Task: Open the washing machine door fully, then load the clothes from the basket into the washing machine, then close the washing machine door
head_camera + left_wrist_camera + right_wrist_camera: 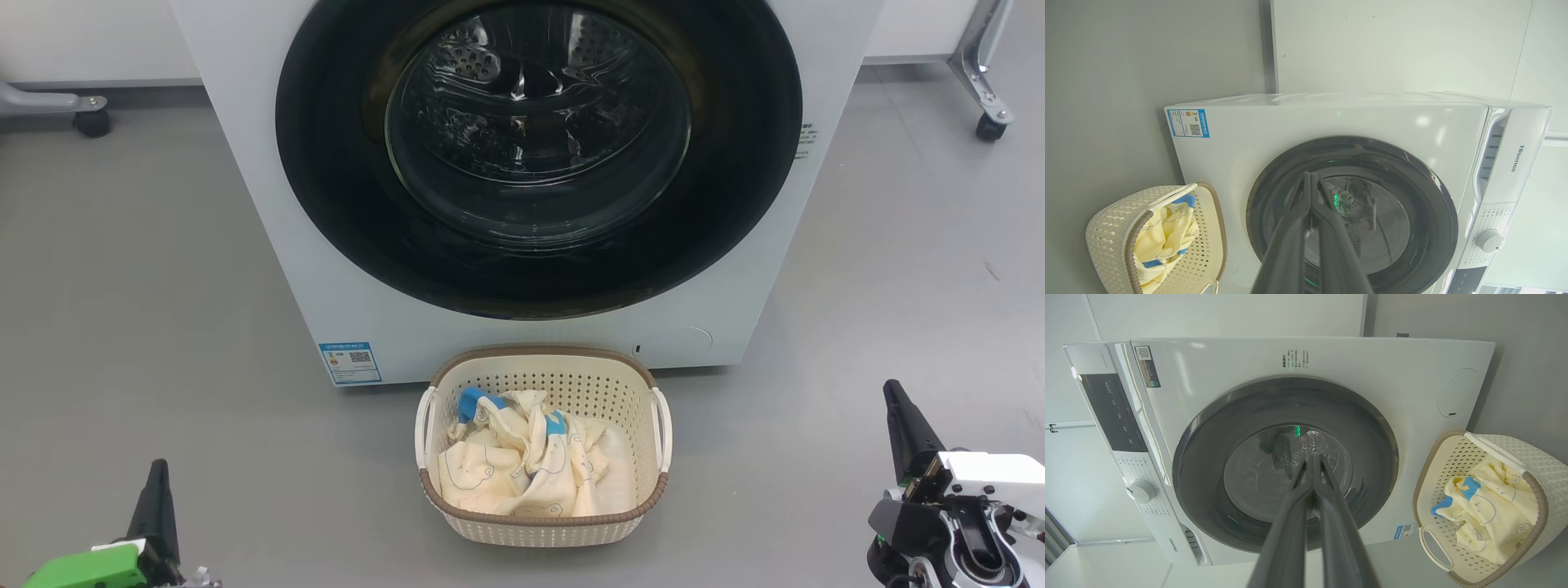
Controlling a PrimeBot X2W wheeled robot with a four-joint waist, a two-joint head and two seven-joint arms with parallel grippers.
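While both arms hang low before the washer, left end effector [157, 476]: two dark fingers pressed together, gripping nothing, at the lower left of the head view, tips pointing up
Right end effector [892, 390]: fingers likewise pressed together and empty, at the lower right of the head view, tips leaning toward the washer
Gap to the work: both end effectors are well apart from the basket and touch nothing
Basket [543, 529]: cream, perforated, brown rim, upright on the floor between the two end effectors, just in front of the washer and below its door
Clothes [522, 469]: cream garments with blue trim, heaped inside the basket, mostly toward its left and near side
Washing machine door [326, 163]: wide black rim around bulging clear glass, lying closed against the front
Washing machine [261, 245]: white front-loader, steel drum visible through the glass
Blue label [349, 362]: on the lower front corner, to the left of the basket
Control knob [1489, 240]: white, on the panel above the door
Floor [122, 286]: plain grey, carrying washer and basket
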